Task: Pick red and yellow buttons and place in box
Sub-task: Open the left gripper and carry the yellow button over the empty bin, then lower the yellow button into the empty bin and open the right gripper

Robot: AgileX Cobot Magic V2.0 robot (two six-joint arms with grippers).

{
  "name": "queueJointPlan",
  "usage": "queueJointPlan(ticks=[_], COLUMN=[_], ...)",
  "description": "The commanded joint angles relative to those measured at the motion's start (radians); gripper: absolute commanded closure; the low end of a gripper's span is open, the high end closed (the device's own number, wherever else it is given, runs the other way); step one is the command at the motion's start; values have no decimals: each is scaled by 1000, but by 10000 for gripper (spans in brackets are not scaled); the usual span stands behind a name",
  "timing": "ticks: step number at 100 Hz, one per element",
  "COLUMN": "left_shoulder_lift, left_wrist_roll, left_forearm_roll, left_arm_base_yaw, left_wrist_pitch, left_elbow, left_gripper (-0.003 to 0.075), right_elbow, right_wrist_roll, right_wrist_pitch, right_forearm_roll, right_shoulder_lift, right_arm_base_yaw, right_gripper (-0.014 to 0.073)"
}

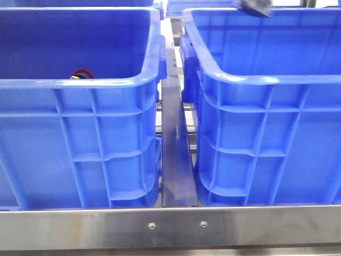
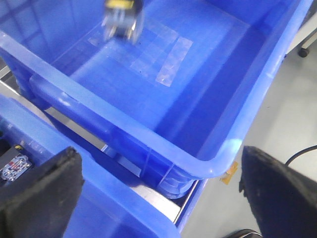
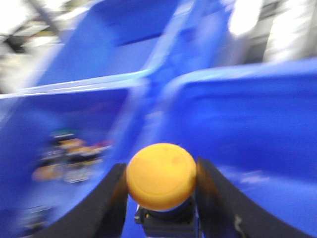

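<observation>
yellow button [image 3: 161, 175] clamped between jaws above the empty blue box [image 2: 148, 134].

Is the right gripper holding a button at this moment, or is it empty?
Holding. In the blurred right wrist view, the yellow button sits between the right gripper fingers, both touching its cap.

The right gripper [image 3: 161, 198] is clamping the yellow button [image 3: 161, 175] between its fingers; the left gripper [image 2: 161, 198] is hanging wide apart.

Two large blue ribbed plastic crates side by side: left crate [image 1: 80, 138], right crate [image 1: 266, 133]. Steel rail [image 1: 176, 154] runs between them. Dark red object [image 1: 82, 73], partly hidden, inside left crate. Blurred button [image 1: 254, 7] above right crate.
</observation>
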Motion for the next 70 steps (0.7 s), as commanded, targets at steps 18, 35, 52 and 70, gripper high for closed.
queueJointPlan(ticks=[18, 35, 52, 70], left_shoulder_lift=[-32, -32, -32, -32], left_wrist_roll=[1, 1, 1, 1], left_forearm_roll=[-11, -11, -11, -11], left_arm_base_yaw=[2, 2, 2, 2], left_wrist_pitch=[-62, -83, -96, -107], left_elbow=[-36, -36, -36, -36], left_gripper=[120, 120, 120, 120], right_elbow=[-36, -67, -145, -218], right_wrist_roll=[-165, -181, -181, -181], right_wrist_pitch=[-246, -380, -346, -303], right_forearm_roll=[9, 118, 126, 149], right_shoulder_lift=[68, 182, 306, 409], right_arm_base_yaw=[-6, -6, -6, -4], right_gripper=[421, 421, 421, 421])
